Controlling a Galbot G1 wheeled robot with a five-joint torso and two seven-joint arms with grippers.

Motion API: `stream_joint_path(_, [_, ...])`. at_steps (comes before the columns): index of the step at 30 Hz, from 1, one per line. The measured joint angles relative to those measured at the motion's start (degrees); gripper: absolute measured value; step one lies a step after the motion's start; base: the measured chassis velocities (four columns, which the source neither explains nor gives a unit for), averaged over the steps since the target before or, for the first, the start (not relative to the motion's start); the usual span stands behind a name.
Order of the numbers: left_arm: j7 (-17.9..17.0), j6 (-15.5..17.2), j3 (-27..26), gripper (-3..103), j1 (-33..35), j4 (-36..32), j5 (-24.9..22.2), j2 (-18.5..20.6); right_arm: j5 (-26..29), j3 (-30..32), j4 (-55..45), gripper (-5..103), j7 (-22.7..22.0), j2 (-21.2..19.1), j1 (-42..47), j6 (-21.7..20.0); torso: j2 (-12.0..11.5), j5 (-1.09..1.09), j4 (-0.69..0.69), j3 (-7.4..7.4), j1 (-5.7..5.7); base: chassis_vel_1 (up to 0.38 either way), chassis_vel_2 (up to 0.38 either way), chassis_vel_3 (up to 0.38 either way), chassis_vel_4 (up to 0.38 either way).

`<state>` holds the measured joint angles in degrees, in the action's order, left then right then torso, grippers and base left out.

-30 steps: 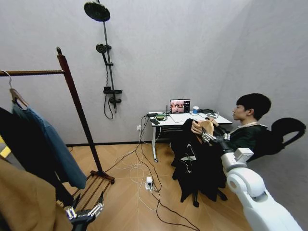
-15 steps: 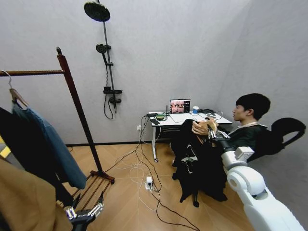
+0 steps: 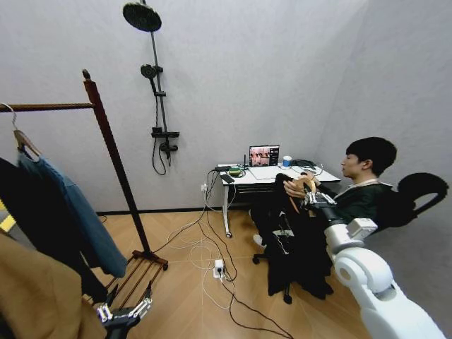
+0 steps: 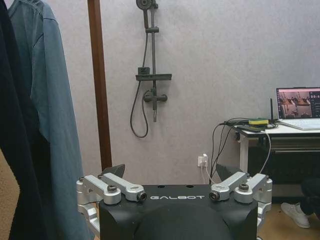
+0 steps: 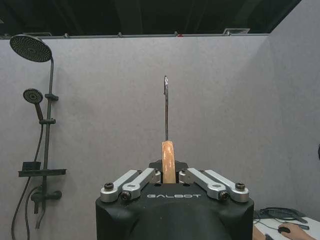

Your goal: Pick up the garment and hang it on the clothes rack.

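The garment (image 3: 291, 248), a black top, hangs from a light wooden hanger (image 3: 304, 185) in front of a seated person, whose hand (image 3: 292, 188) touches the hanger. My right gripper (image 3: 313, 197) reaches out to it and is shut on the hanger's neck (image 5: 168, 161), with the metal hook (image 5: 165, 107) rising above the closed fingers. The clothes rack (image 3: 111, 161) stands at the left, a dark reddish post with a horizontal bar (image 3: 46, 107); the post (image 4: 98, 85) also shows in the left wrist view. My left gripper (image 3: 124, 311) hangs low by the rack's foot, open (image 4: 170, 174) and holding nothing.
A blue-teal jacket (image 3: 74, 212), a black coat (image 3: 32, 219) and a tan garment (image 3: 35, 296) hang on the rack. A desk (image 3: 272, 175) with a laptop stands at the wall. Cables and a power strip (image 3: 219, 268) lie on the floor. A shower fitting (image 3: 157, 92) is on the wall.
My right gripper has shifted slightly right with the hanger, and the black garment has swung and now hangs narrower. The left arm has not moved.
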<state>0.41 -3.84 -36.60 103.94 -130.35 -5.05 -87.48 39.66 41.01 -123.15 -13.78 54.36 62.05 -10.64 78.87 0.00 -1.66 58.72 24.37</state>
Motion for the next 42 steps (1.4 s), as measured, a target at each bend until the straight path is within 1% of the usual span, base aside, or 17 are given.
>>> stream_joint_path(3, [0.0, 0.0, 0.0, 100, 0.0, 0.0, 0.0, 0.0, -0.3, -0.1, 0.1, 10, 1.0, -0.3, 0.0, 0.9, 0.0, 0.00, 0.00, 0.00, 0.00, 0.000, 0.000, 0.000, 0.000])
stream_joint_path(4, [0.0, 0.0, 0.0, 100, 0.0, 0.0, 0.0, 0.0, -0.7, -0.1, 0.1, 10, 2.3, -0.6, 0.3, 1.6, 0.0, 0.00, 0.00, 0.00, 0.00, 0.000, 0.000, 0.000, 0.000])
stream_joint_path(5, [0.0, 0.0, 0.0, 100, 0.0, 0.0, 0.0, 0.0, -0.7, -0.1, 0.1, 10, 2.3, -0.6, 0.3, 1.6, 0.0, 0.00, 0.00, 0.00, 0.00, 0.000, 0.000, 0.000, 0.000])
stream_joint_path(6, [0.0, 0.0, 0.0, 100, 0.0, 0.0, 0.0, 0.0, -0.9, -0.1, 0.2, 10, 3.8, -0.9, 0.7, 2.1, 0.0, 0.00, 0.00, 0.00, 0.00, 0.000, 0.000, 0.000, 0.000])
stream_joint_path(7, [0.0, 0.0, 0.0, 100, 0.0, 0.0, 0.0, 0.0, -0.9, -0.1, 0.2, 10, 3.8, -0.9, 0.7, 2.1, 0.0, 0.00, 0.00, 0.00, 0.00, 0.000, 0.000, 0.000, 0.000])
stream_joint_path(9, [0.0, 0.0, 0.0, 100, 0.0, 0.0, 0.0, 0.0, -1.5, -0.1, 0.6, 10, 5.7, -0.8, 1.0, 3.2, 0.0, 0.00, 0.00, 0.00, 0.00, 0.000, 0.000, 0.000, 0.000])
stream_joint_path(12, [0.0, 0.0, 0.0, 100, 0.0, 0.0, 0.0, 0.0, -1.3, -0.6, 1.1, 10, 6.6, -0.8, 0.9, 3.3, 0.0, 0.00, -0.01, 0.00, 0.00, 0.000, 0.000, 0.000, 0.000])
stream_joint_path(19, [0.0, 0.0, 0.0, 100, 0.0, 0.0, 0.0, 0.0, -1.3, -1.0, 1.9, 10, 7.5, -1.3, 0.7, 2.6, 0.0, 0.00, 0.00, 0.00, 0.00, 0.000, 0.000, 0.000, 0.000])
stream_joint_path(33, [0.0, 0.0, 0.0, 100, 0.0, 0.0, 0.0, 0.0, 1.2, -1.0, 2.3, 10, 9.0, -2.4, 0.3, 2.7, 0.0, 0.00, 0.00, 0.00, 0.00, 0.079, 0.078, 0.074, 0.066])
stream_joint_path(42, [0.0, 0.0, 0.0, 100, 0.0, 0.0, 0.0, 0.0, 1.5, -0.5, 1.9, 10, 10.2, -2.9, 0.6, 3.0, -0.9, 0.00, 0.01, -0.45, -0.44, 0.112, 0.117, 0.123, 0.114])
